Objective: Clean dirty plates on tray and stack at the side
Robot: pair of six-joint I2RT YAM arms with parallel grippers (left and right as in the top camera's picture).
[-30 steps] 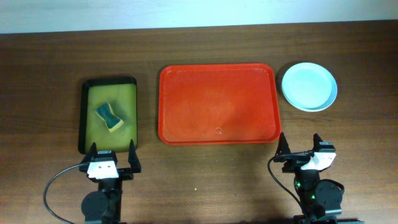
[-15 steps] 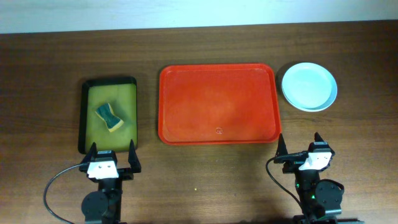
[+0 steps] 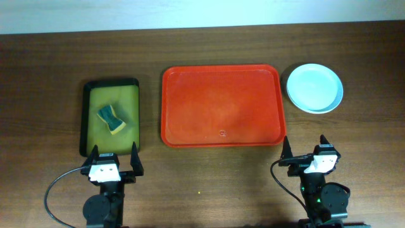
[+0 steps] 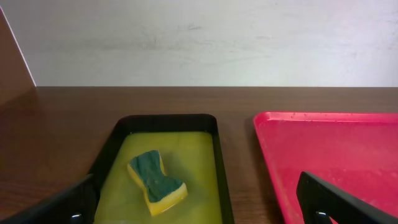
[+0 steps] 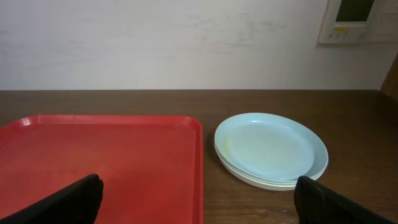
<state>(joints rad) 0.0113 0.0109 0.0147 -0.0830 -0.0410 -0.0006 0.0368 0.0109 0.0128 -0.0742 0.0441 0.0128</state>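
Note:
The red tray (image 3: pixel 221 106) lies mid-table with nothing on it; it also shows in the left wrist view (image 4: pixel 329 155) and the right wrist view (image 5: pixel 99 162). The plates (image 3: pixel 314 87) sit stacked on the table just right of the tray, a pale blue-green one on top; the stack shows in the right wrist view (image 5: pixel 271 149). My left gripper (image 3: pixel 114 158) is open and empty near the front edge, below the black-rimmed tray. My right gripper (image 3: pixel 305 151) is open and empty near the front edge, below the tray's right corner.
A black-rimmed tray (image 3: pixel 111 116) with a yellow-green inside lies left of the red tray and holds a green-and-yellow sponge (image 3: pixel 110 118), also seen in the left wrist view (image 4: pixel 157 182). A white wall runs behind the table.

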